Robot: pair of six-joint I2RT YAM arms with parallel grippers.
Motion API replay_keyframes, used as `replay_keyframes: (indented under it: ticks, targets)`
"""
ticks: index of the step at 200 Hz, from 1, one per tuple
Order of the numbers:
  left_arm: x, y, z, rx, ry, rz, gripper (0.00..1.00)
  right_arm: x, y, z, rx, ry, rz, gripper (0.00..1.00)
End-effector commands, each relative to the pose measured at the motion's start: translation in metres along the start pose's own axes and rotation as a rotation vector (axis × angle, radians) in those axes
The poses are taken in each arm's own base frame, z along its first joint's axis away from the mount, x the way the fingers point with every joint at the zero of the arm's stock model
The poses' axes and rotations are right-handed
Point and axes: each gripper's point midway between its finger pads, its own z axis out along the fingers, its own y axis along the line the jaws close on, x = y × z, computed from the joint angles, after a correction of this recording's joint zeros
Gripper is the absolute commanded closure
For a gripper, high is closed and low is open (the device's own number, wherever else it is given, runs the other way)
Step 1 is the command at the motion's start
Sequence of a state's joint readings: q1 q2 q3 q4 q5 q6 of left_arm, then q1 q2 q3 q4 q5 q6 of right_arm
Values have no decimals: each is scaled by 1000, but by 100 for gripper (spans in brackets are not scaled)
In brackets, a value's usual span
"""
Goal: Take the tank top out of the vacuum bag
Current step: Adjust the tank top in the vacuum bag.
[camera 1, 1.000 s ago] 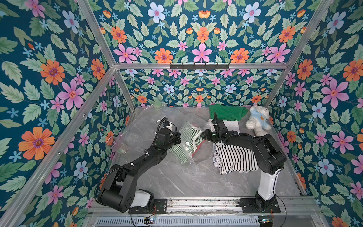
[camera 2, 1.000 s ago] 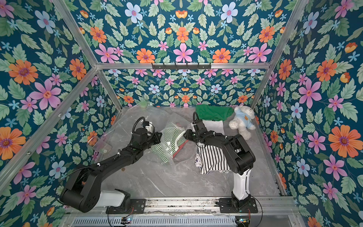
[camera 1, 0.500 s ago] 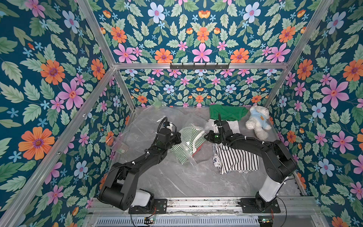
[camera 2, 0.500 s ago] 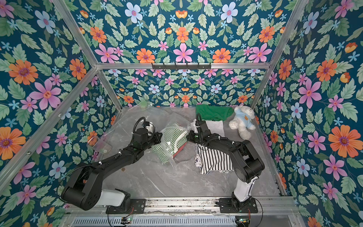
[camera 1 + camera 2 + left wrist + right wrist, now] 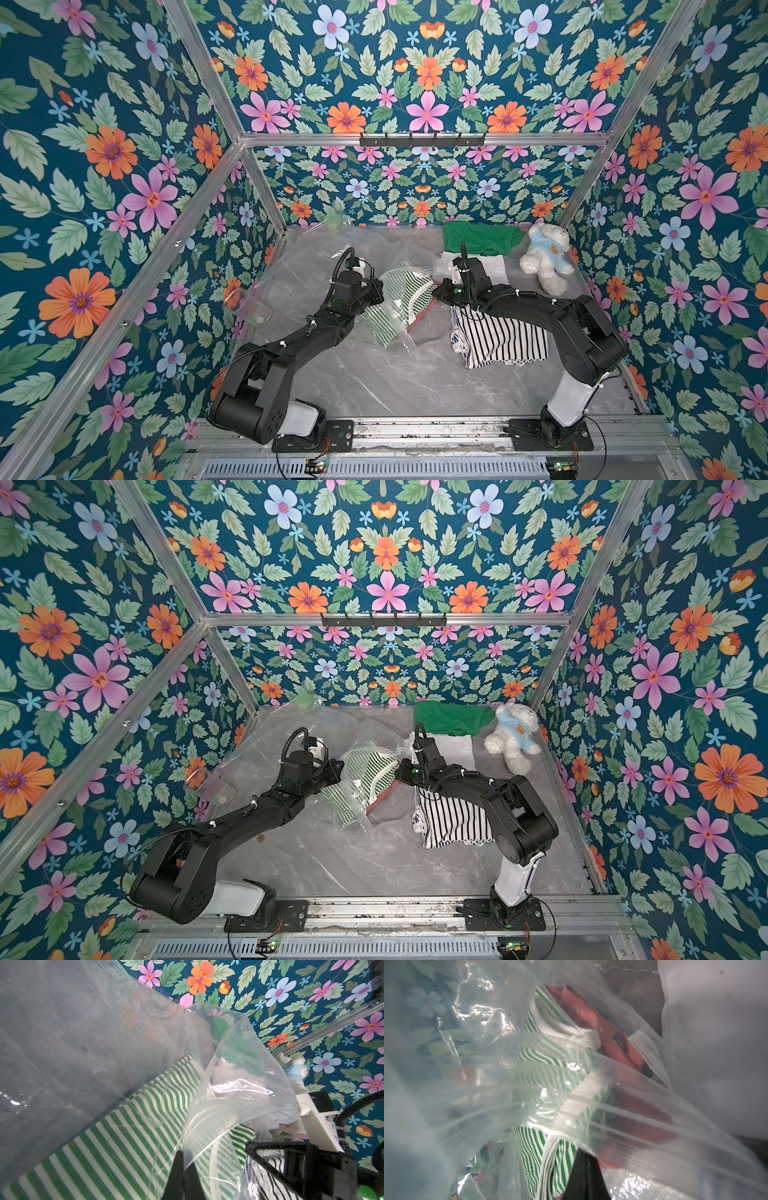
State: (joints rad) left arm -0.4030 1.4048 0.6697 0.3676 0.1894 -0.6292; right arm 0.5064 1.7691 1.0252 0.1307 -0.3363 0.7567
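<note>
1. Finds the tank top (image 5: 400,297), green-and-white striped, inside the vacuum bag (image 5: 406,340) at mid-counter, bunched toward the mouth beside a red cloth (image 5: 591,1022); not yet out.
2. Records the vacuum bag as apparently unsealed, with the zip strip arched up across the right wrist view and the rest of the film trailing flat toward the back-left corner.
3. Notes the left gripper (image 5: 377,287) closed together, pinching a fold of bag film on the left side of the tank top, per the left wrist view.
4. Notes the right gripper (image 5: 436,293) closed together at the mouth, on the opposite side; cannot tell whether clamped on film, on cloth or on nothing.
5. Judges progress as partial: opening seemingly done; left to do are drawing the tank top clear of the mouth and setting it down.
6. Marks clutter to the right: a black-and-white striped garment (image 5: 498,343) partly under the right arm, a white cloth (image 5: 492,266) and a green garment (image 5: 478,239) behind it, a teddy bear (image 5: 544,262) near the back-right corner.
7. Marks open room: bare counter (image 5: 374,386) in front of the bag, toward the arm bases; wall close on the left, with a clear cup (image 5: 249,305) beside it.
8. Flags likely snagging of film and red cloth on withdrawal.
</note>
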Motion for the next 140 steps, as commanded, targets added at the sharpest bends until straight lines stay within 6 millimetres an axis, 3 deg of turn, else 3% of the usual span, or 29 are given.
replay_keyframes:
  ticks: [1, 65, 100, 136, 140]
  targets:
    - [-5, -3, 0, 14, -20, -2, 100, -2, 17, -9, -65, -14, -12, 100]
    - [-3, -4, 5, 22, -14, -14, 100, 43, 33, -32, -79, 12, -51, 100]
    - [-2, -2, 7, 20, -10, -15, 100, 65, 13, -47, -24, -6, -2, 100]
    - [-2, -3, 8, 24, -11, -20, 100, 65, -3, -59, 34, -45, 5, 100]
    - [-2, -2, 8, 23, -10, -20, 100, 62, -5, -59, 39, -49, 5, 95]
